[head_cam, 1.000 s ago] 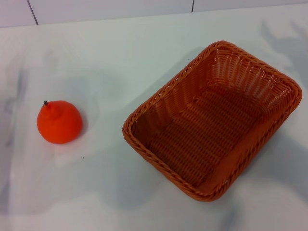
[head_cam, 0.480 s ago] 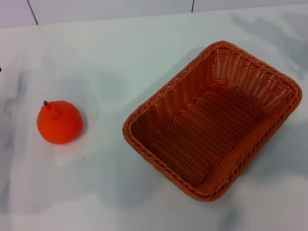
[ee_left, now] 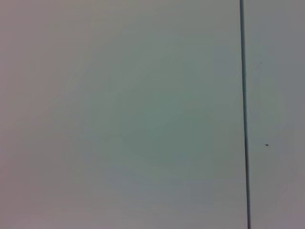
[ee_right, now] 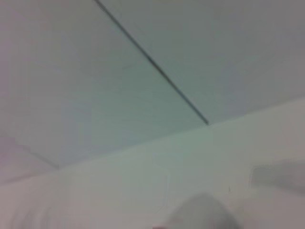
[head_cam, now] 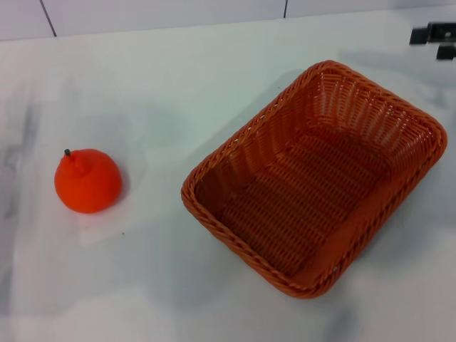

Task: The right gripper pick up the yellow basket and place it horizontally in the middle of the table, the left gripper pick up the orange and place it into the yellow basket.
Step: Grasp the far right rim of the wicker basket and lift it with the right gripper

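The basket, orange-brown woven wicker, lies empty on the white table, right of centre and turned diagonally. The orange sits upright on the table at the left, well apart from the basket, its knob and dark stem on top. Black parts of my right gripper show at the far top right edge of the head view, above and beyond the basket's far right corner, touching nothing. My left gripper is out of view. Both wrist views show neither the basket nor the orange.
The white table has bare surface between the orange and the basket. A tiled wall runs along its far edge. The left wrist view shows a plain wall with one seam; the right wrist view shows wall and table top.
Black parts of my right gripper have come into view at the top right, and the shadows there have shifted. The basket and the orange have not moved.
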Available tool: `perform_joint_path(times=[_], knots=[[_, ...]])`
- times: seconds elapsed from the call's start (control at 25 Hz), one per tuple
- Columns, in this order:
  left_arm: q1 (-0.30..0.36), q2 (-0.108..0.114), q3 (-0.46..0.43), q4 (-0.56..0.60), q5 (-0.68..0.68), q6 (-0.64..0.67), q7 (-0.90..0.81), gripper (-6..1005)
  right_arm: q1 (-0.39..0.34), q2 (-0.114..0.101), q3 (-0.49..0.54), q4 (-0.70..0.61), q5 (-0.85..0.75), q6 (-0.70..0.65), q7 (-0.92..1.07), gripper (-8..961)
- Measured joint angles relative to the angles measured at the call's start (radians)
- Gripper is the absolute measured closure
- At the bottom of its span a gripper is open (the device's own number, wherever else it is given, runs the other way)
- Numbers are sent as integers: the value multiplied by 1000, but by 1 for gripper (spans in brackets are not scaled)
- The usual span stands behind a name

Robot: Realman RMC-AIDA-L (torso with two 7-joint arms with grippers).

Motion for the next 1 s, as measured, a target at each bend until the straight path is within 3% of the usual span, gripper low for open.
perform_joint_path(times=[0.48,1.0], knots=[[0,0,2,0,0,0,0,98,111,-9,-4,-8,-233,-97,68,38],[18,-5,2,-6,0,9,0,98,130,-5,-81,-1,-251,-114,85,55]])
